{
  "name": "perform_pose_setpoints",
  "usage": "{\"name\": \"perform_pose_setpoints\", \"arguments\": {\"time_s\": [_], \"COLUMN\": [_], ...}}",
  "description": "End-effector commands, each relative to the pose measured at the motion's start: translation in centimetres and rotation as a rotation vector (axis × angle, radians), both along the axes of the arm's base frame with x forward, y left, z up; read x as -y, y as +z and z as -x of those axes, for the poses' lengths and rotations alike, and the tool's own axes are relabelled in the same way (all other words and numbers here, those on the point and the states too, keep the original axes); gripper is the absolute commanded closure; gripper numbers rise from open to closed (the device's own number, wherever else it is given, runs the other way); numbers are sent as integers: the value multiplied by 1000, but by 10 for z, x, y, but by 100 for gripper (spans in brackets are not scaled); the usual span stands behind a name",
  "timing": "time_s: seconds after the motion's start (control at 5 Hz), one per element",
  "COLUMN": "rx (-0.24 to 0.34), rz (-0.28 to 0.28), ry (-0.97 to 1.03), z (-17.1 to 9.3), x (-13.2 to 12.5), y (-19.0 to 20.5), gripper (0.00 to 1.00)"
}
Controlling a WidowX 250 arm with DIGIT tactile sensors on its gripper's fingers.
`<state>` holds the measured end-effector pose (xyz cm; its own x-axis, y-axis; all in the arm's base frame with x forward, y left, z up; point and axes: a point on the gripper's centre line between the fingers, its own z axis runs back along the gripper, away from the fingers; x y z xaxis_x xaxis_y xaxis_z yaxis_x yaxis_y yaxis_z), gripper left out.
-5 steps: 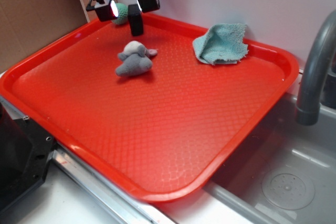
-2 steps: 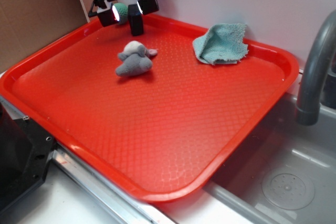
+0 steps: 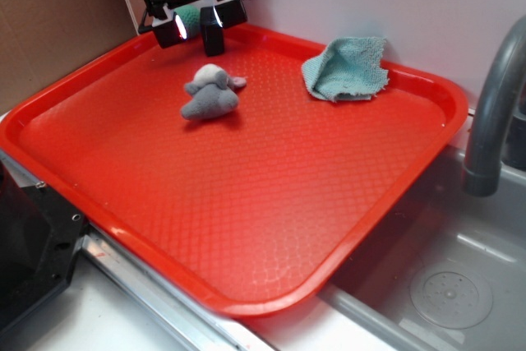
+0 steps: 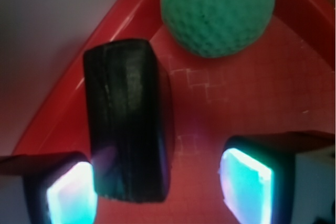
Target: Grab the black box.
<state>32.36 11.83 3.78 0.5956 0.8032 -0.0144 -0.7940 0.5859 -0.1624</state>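
The black box stands upright at the far left corner of the red tray. My gripper is open and low over it, with one lit pad on each side of the box. In the wrist view the black box sits between the pads of my gripper. It is close against the left pad, with a wide gap to the right pad. A green ball lies just beyond the box.
The green ball is in the tray corner behind the gripper. A grey plush toy lies in front of the box. A teal cloth lies at the far right. A grey faucet and a sink are on the right, and a black machine body at front left.
My gripper has come down around the black box, so its pads now flank it lower. The box, the toy and the cloth have not moved.
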Motion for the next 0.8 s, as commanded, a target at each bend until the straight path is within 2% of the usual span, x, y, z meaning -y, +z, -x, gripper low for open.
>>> {"name": "perform_pose_setpoints", "arguments": {"time_s": [0.0,0.6], "rx": [36,0], "rz": [-77,-90], "ry": [37,30], "z": [-14,-19], "x": [-20,-25], "y": [9,-13], "gripper": [0,0]}}
